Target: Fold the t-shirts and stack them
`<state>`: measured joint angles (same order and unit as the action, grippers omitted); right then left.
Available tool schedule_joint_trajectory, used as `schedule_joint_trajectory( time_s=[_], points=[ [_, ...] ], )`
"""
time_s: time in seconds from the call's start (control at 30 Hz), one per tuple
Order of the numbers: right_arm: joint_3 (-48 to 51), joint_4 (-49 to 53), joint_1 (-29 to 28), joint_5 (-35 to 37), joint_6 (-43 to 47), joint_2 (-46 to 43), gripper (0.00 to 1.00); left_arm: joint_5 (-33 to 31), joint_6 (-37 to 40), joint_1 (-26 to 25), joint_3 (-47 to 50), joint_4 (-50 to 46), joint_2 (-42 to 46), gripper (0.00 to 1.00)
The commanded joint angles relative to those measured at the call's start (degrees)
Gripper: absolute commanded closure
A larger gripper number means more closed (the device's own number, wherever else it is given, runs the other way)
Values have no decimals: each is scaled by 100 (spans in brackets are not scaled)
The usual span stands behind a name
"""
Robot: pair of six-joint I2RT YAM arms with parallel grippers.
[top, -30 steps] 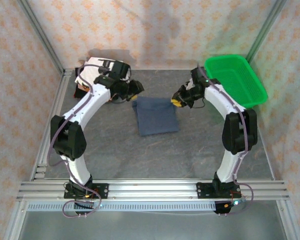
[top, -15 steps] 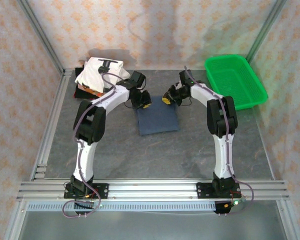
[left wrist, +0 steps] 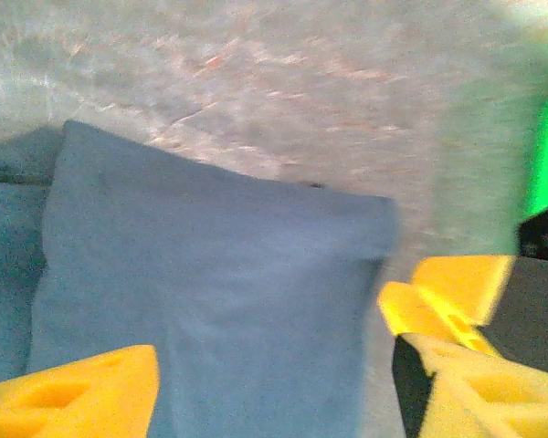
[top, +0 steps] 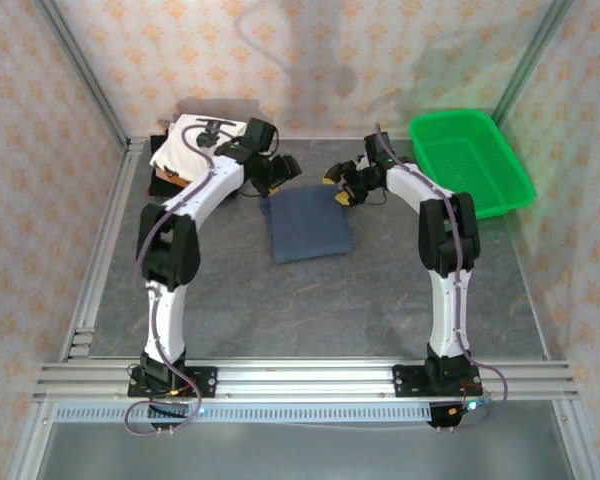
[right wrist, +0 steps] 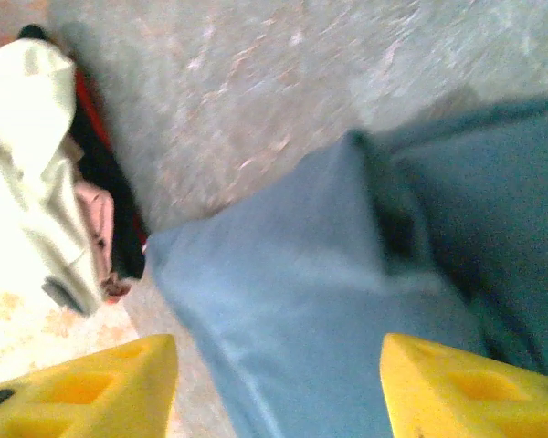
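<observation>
1. The navy-blue t-shirt [top: 308, 222] lies folded into a flat rectangle on the grey tabletop [top: 310, 310].
2. The left fingers [left wrist: 73, 392] are at the blue shirt's far left corner. They are spread wide with nothing clamped between them, and the cloth lies flat beneath.
3. The right fingers [right wrist: 475, 388] are at the blue shirt's far right corner, likewise parted and holding nothing.
4. In both wrist views the shirt's top layer looks smooth, with a second fold edge showing along 1 side.
5. A stack of folded t-shirts [top: 195, 145] sits to the far left of the blue shirt and apart from it. The top one is white with black print, over red and dark layers.
6. The green mesh basket [top: 470, 160] stands to the far right of the blue shirt, well apart from it.
7. In the left wrist view, a blurred yellow shape just beside the blue shirt's right edge is probably one of the other arm's fingers, but the blur is too strong to be sure.
</observation>
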<state>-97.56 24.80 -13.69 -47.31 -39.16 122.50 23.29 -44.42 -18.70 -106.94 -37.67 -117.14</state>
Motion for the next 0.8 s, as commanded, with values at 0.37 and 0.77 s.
schedule_joint_trajectory(
  time_s=[0.37, 0.77],
  points=[
    [2546, 522, -66, 522, 1289, -4119, 2, -975, 568, -306, 2928, 148, 1727, 15],
    [3371, 513, -221, 339, 1012, -5141, 1, -1450, 163, -536, 2760, 828, 489, 16]
  ],
)
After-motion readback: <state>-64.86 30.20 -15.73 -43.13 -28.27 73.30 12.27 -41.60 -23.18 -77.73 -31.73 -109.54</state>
